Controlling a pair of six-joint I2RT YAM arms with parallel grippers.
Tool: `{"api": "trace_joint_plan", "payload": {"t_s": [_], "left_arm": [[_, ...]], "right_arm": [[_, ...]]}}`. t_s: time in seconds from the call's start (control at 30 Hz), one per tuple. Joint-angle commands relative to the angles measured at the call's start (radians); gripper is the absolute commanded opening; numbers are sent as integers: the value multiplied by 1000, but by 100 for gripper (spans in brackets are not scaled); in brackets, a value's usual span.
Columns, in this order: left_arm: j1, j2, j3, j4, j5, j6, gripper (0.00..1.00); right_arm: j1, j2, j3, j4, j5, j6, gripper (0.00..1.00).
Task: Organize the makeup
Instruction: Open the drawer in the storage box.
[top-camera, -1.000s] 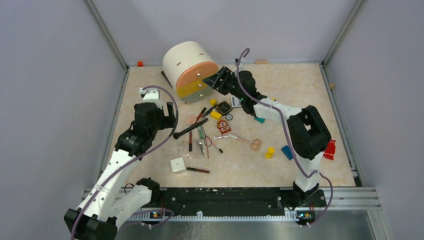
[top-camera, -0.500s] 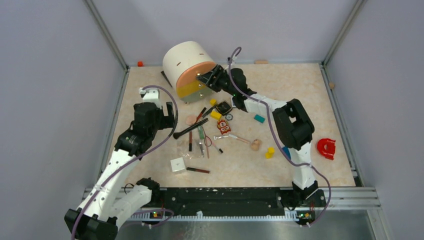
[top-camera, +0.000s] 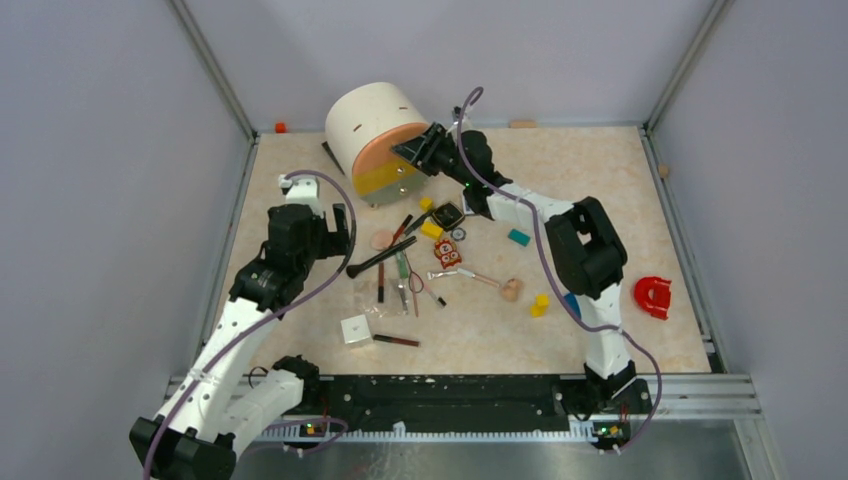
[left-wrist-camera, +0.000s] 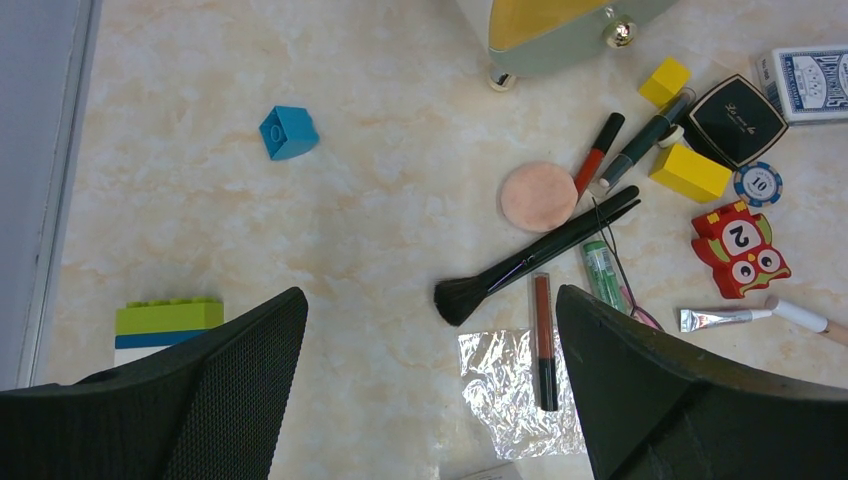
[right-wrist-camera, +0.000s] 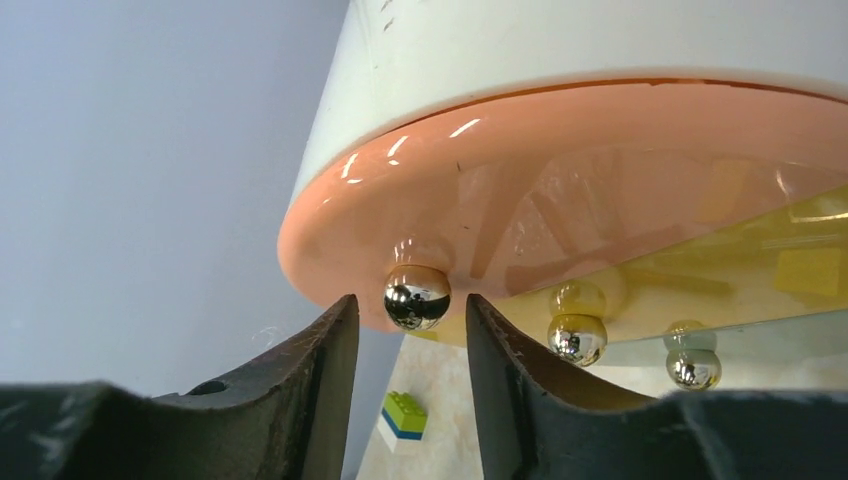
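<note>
The makeup lies scattered mid-table: a long black brush (left-wrist-camera: 540, 250), a pink puff (left-wrist-camera: 538, 197), a red lip tube (left-wrist-camera: 542, 340) on a clear pouch (left-wrist-camera: 515, 395), red (left-wrist-camera: 598, 153) and green (left-wrist-camera: 645, 137) pencils, a black compact (left-wrist-camera: 735, 120) and a silver tool (left-wrist-camera: 715, 318). My left gripper (left-wrist-camera: 430, 295) hangs open above the brush's bristles, holding nothing. A round cream organizer (top-camera: 375, 125) stands at the back. My right gripper (right-wrist-camera: 410, 305) is at its peach drawer, one jaw on each side of the chrome ball knob (right-wrist-camera: 417, 290), with a small gap on both sides.
Yellow blocks (left-wrist-camera: 690, 172), a teal block (left-wrist-camera: 288, 132), a card deck (left-wrist-camera: 810, 82) and a red owl tile (left-wrist-camera: 740, 248) lie among the makeup. A green-blue-white brick (left-wrist-camera: 165, 325) sits at the left. A white cube (top-camera: 355, 330) and a red piece (top-camera: 652, 296) lie nearer me.
My right gripper has moved left along the organizer's front to the peach drawer's knob, and its jaws have narrowed around it. The left arm has stayed still.
</note>
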Motion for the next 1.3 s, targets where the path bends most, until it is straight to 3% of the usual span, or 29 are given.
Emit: {"api": "trace_joint_plan", "payload": {"t_s": [0.0, 0.13, 0.23, 0.53, 1.27], "left_arm": [[6, 5, -4, 47, 10, 12, 99], [8, 6, -5, 47, 11, 13, 99], [11, 6, -5, 47, 13, 13, 99], [15, 10, -5, 47, 20, 14, 99], [19, 10, -6, 47, 31, 15, 99]], "right_arm": [[12, 10, 62, 44, -11, -11, 38], [12, -3, 45, 55, -28, -22, 16], [15, -44, -17, 86, -20, -42, 10], [32, -192, -231, 122, 15, -108, 8], [54, -295, -405, 137, -6, -113, 8]]}}
